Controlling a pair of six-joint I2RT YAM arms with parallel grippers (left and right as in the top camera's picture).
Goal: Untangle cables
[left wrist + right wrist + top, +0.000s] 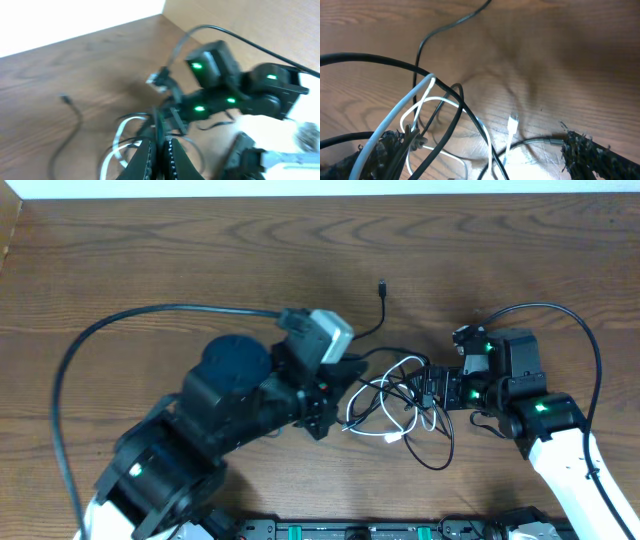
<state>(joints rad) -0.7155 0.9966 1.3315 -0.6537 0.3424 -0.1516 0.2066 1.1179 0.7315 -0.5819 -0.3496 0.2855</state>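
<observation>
Black knot, overhead: the cables (400, 402) are bunched on the wooden table (200, 250) between my two claws. One free black tail (381, 288) runs off toward the far edge, its plug well apart from the knot.
Risk, overhead: both arms crowd the same bundle. If I draw the left gripper (335, 400) back while loops lie around the right gripper (425, 390), I judge the knot would cinch tighter rather than open.
Left claw, left wrist: its fingers (145, 160) are pressed together on a black strand (159, 135) that comes up out of the tangle, with a white loop (117, 145) just beside it.
Risk, left wrist: a thin cord in that narrow pinch could slide free under a sharp tug. The view is blurred, so I cannot tell how deep the strand sits. The other arm's body is close ahead, and I would mind a bump.
Right claw, right wrist: its jaws are spread wide with nothing clamped. The white cable (422, 97) and several black loops drape past one fingertip (377, 155). I cannot tell whether they touch it.
Risk, right wrist: the white plug (512, 122) lies on the wood between the fingertips. Closing here might grab several strands at once and drag the whole bundle instead of a single cord.
</observation>
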